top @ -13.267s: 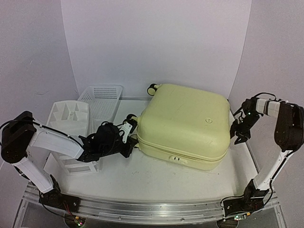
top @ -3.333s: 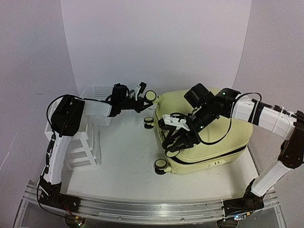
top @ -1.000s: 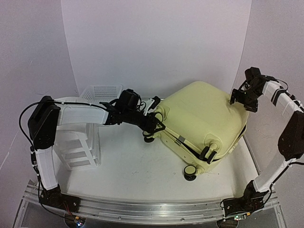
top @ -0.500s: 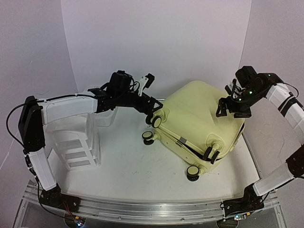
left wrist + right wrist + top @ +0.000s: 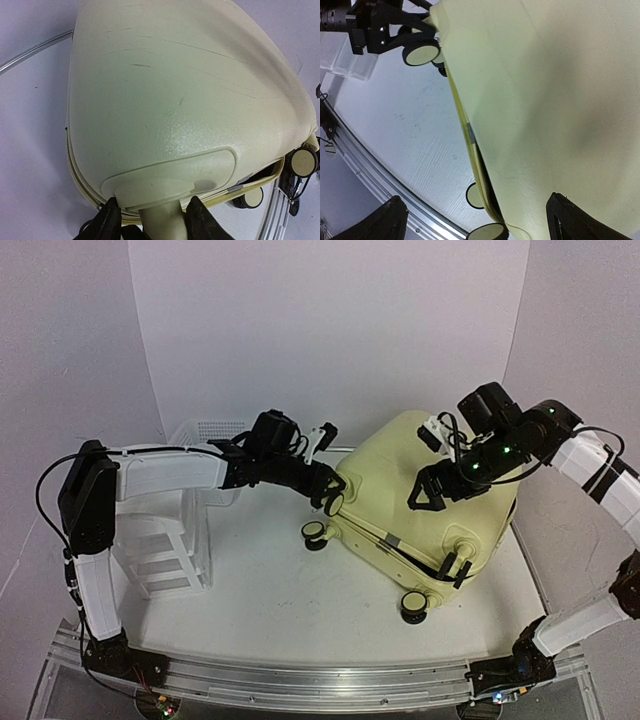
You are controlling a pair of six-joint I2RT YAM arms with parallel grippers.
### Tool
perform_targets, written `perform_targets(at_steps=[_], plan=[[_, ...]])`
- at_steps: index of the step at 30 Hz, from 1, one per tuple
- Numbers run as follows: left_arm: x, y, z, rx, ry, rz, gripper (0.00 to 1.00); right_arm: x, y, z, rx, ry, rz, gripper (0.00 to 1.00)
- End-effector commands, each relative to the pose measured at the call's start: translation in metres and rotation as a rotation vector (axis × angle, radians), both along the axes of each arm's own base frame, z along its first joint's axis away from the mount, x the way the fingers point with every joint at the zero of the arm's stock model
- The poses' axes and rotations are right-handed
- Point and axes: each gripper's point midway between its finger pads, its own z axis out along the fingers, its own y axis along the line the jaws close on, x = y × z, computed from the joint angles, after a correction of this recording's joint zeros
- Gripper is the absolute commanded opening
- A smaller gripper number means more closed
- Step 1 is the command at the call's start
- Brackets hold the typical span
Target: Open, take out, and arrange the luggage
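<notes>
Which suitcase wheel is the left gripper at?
The raised wheel at the luggage's far-left corner; the left gripper straddles its mount. The other wheels sit lower, clear of it.

Luggage fills rt side; drawer unit blocks left; table btwn open.

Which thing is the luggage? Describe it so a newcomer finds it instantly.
On the white table, look right of centre. The luggage is the big rounded shell tilted there. Unlike the white basket and drawer unit at left, it is pale yellow and wheeled.
</notes>
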Motion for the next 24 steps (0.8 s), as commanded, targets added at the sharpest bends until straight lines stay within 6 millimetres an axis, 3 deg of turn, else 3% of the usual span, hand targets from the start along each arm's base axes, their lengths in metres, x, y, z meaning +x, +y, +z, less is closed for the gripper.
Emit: perform_targets(at_steps=[1,4,8,12,17,20,24], plan=[[-0.082,-0.051,0.02,-0.06,0.055,-0.193,0.4,0.012,0.025,0.002,0.024,-0.081,0.059,0.98],[-0.108,-0.061,0.02,-0.047,0.032,-0.234,0.41,0.011,0.033,0.0,0.051,-0.073,0.08,0.98],[-0.117,-0.041,0.014,-0.005,-0.025,-0.237,0.51,0.01,0.035,-0.003,0.069,-0.082,0.088,0.98],[-0.141,-0.031,0.03,-0.048,-0.017,-0.331,0.56,0.002,0.049,-0.002,0.064,-0.09,0.156,0.98],[-0.187,-0.053,0.035,-0.084,0.026,-0.467,0.54,-0.008,0.073,-0.003,0.046,-0.154,0.29,0.98],[-0.186,-0.048,0.037,-0.077,0.013,-0.439,0.6,-0.011,0.082,0.0,0.052,-0.185,0.378,0.98],[-0.165,-0.006,0.05,-0.063,-0.081,-0.331,0.75,-0.027,0.085,0.0,0.052,-0.247,0.567,0.98]])
